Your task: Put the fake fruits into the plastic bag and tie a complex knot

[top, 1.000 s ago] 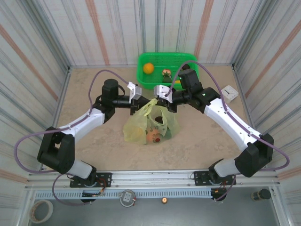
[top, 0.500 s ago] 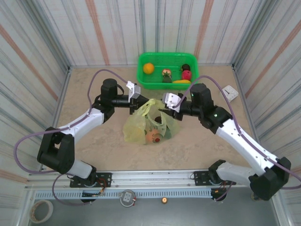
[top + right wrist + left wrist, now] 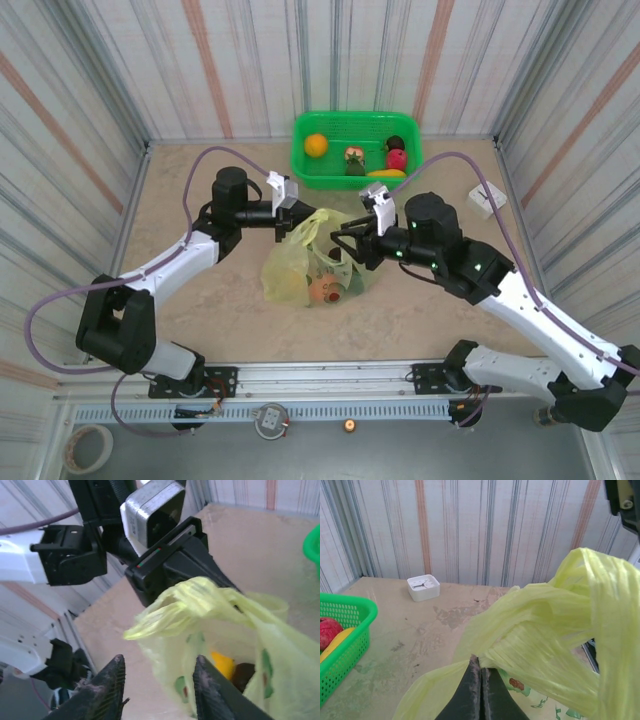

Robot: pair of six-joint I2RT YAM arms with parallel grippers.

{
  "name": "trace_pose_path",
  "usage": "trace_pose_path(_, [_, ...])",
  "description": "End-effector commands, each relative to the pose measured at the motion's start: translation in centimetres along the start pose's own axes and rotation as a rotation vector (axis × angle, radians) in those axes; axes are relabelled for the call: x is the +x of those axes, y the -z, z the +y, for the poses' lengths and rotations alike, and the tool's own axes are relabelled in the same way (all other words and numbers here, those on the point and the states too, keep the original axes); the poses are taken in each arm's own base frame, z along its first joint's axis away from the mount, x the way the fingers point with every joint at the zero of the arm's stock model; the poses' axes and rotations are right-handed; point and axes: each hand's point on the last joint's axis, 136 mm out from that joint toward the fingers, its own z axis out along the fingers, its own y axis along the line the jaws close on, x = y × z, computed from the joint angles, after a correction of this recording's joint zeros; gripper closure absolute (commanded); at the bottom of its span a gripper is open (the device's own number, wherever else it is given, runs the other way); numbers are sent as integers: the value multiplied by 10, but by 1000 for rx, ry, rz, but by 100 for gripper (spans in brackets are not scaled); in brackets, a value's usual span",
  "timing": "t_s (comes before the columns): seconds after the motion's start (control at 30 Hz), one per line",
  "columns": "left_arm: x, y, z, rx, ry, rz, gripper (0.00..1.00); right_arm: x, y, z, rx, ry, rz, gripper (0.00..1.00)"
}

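The plastic bag (image 3: 545,625) is pinched tight by the left gripper (image 3: 480,672), while the right gripper (image 3: 159,669) is held half open and empty beside it.

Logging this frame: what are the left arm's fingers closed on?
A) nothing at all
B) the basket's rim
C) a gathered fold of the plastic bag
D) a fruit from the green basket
C: in the left wrist view the left fingers are pressed shut on a bunched fold of the yellow-green plastic bag.

Bag (image 3: 285,272) yellow-green (dark-green prints); basket (image 3: 318,181) bright green.
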Motion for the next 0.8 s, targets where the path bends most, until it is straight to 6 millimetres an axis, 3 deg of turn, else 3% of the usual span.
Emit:
trace_pose_path(0.0, [-10, 4, -3, -15, -36, -9, 100, -4, 1, 11, 11, -335, -45, 48])
trace_pose_path(0.03, [-10, 4, -2, -16, -34, -9, 100, -4, 2, 10, 27, -388, -50, 46])
trace_pose_path(0.1, [-11, 4, -3, -16, -37, -10, 100, 7, -14, -2, 103, -513, -3, 46])
trace_pose_path(0.2, [-12, 4, -4, -16, -41, -12, 100, 10, -32, 6, 79, -612, 31, 46])
trace_pose_path(0.47, [-13, 4, -8, -13, -53, -10, 100, 8, -61, 16, 107, -614, 62, 48])
trace_pose_path(0.77, [-16, 6, -10, -21, -69, -11, 100, 12, -53, -10, 237, -579, 20, 67])
